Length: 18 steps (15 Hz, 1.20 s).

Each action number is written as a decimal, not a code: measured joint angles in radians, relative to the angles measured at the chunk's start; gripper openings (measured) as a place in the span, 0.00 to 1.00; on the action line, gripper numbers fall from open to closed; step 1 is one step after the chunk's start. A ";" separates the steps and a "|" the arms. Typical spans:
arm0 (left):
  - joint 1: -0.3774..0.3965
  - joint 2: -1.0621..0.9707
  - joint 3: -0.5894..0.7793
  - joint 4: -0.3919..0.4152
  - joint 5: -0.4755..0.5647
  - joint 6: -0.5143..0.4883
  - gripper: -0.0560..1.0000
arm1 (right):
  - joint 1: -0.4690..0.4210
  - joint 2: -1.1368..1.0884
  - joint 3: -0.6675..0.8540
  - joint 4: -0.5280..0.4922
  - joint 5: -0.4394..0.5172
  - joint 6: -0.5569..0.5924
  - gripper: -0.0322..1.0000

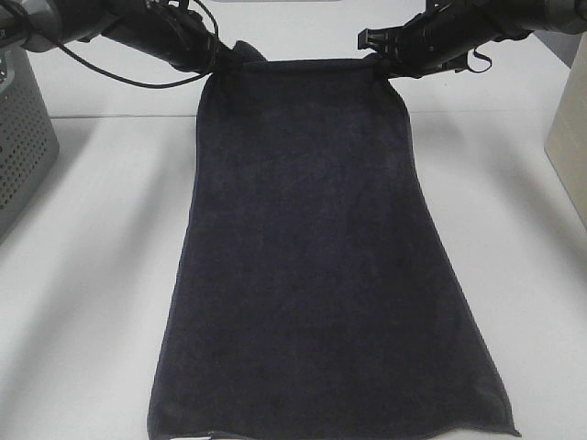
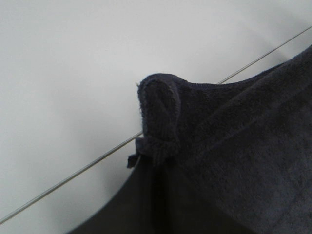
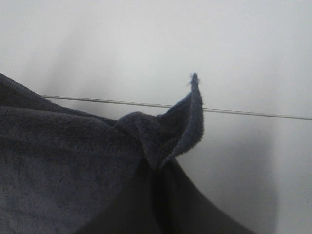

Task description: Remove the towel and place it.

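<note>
The towel (image 1: 312, 257) is a large dark charcoal cloth, stretched out by its two far corners, with its near end lying on the white table (image 1: 83, 302). My left gripper (image 1: 222, 57) is shut on the towel's far left corner. My right gripper (image 1: 378, 57) is shut on the far right corner. In the left wrist view the pinched corner (image 2: 161, 122) curls up above the closed jaws. In the right wrist view the other corner (image 3: 187, 122) sticks up in a point. The fingers themselves show as a dark blur in front of the cloth in both wrist views.
A grey perforated basket (image 1: 20, 137) stands at the left edge of the table. A light beige box (image 1: 570, 128) stands at the right edge. A thin seam line crosses the white surface behind the towel (image 2: 73, 175).
</note>
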 joint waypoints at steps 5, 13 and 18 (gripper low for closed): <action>-0.001 0.057 -0.003 -0.001 -0.047 0.010 0.06 | 0.001 0.059 0.000 0.007 -0.039 -0.010 0.04; -0.033 0.138 -0.003 0.016 -0.246 0.062 0.36 | 0.001 0.140 0.004 0.084 -0.154 -0.060 0.60; -0.033 0.138 -0.003 0.016 -0.317 0.035 0.74 | 0.001 0.147 -0.034 0.106 -0.194 -0.061 0.64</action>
